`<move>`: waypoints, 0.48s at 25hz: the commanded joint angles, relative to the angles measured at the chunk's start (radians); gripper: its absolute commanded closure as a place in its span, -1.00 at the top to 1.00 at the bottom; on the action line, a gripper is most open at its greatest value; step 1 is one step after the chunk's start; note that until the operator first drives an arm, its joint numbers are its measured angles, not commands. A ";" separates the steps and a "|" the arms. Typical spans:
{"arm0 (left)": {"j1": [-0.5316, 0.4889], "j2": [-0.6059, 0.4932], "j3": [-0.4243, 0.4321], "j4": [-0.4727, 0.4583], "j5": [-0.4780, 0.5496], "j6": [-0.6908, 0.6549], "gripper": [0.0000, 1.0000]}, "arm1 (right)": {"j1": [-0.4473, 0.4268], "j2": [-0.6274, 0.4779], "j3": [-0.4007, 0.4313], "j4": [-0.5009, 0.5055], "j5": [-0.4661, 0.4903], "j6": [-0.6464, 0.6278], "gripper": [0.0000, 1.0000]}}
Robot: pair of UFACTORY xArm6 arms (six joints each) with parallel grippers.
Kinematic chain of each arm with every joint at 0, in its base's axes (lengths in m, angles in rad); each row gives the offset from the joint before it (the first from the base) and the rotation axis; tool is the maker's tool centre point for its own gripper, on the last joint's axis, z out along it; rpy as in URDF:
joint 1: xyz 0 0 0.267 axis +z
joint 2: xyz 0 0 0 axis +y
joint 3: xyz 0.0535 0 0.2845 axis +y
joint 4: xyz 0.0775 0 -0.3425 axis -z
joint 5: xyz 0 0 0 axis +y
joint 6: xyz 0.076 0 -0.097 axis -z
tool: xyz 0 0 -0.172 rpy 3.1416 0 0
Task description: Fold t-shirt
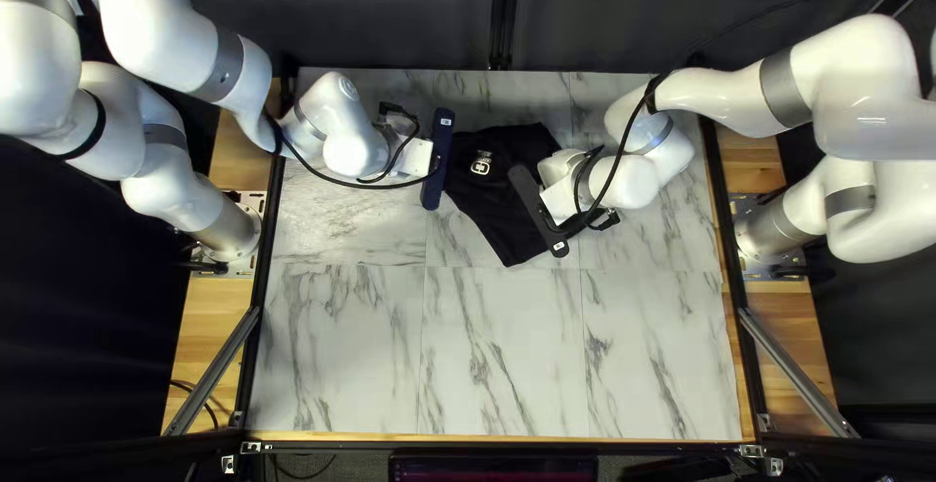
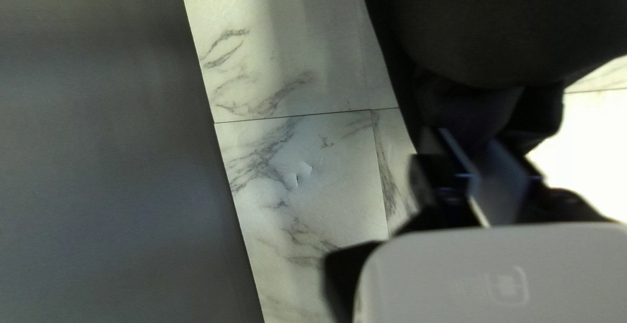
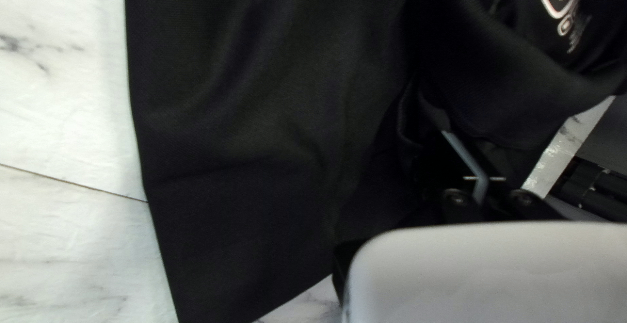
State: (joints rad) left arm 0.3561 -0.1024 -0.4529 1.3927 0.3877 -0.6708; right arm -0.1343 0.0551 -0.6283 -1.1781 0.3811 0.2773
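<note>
Fingers of the left gripper (image 1: pixel 417 156) stand parted beside the t-shirt (image 1: pixel 502 204) while the right gripper (image 1: pixel 560 201) pinches it.

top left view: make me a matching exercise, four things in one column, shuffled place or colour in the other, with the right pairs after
Things:
1. t-shirt
2. tabletop
3. left arm's base
4. curtain

Place or colour:
A. behind the tabletop's far edge
B. black, with a white print on it
C. whitish with grey veins
D. at the tabletop's left edge

Right pairs: 1-B, 2-C, 3-D, 4-A
</note>
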 commanded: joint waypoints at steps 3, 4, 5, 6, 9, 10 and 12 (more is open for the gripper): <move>-0.001 -0.017 -0.003 -0.027 0.011 0.026 -1.00 | -0.033 -0.064 0.028 0.055 0.011 -0.097 -1.00; -0.004 -0.021 -0.008 -0.039 0.016 0.036 -1.00 | -0.043 -0.086 0.039 0.070 0.014 -0.124 -1.00; -0.009 -0.027 -0.012 -0.056 0.022 0.050 -1.00 | -0.048 -0.098 0.043 0.080 0.016 -0.140 -1.00; -0.012 -0.033 -0.015 -0.067 0.027 0.059 -1.00 | -0.054 -0.115 0.048 0.093 0.021 -0.162 -1.00; -0.017 -0.065 -0.018 -0.115 0.041 0.106 -1.00 | -0.074 -0.147 0.053 0.122 0.026 -0.217 -1.00; -0.019 -0.078 -0.018 -0.131 0.046 0.123 -1.00 | -0.080 -0.151 0.052 0.125 0.025 -0.228 -1.00; -0.026 -0.099 -0.019 -0.156 0.056 0.146 -1.00 | -0.095 -0.162 0.047 0.135 0.024 -0.259 -1.00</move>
State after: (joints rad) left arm 0.3390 -0.1729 -0.4700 1.2754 0.4299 -0.5618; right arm -0.2114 -0.0916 -0.5773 -1.0582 0.4051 0.0551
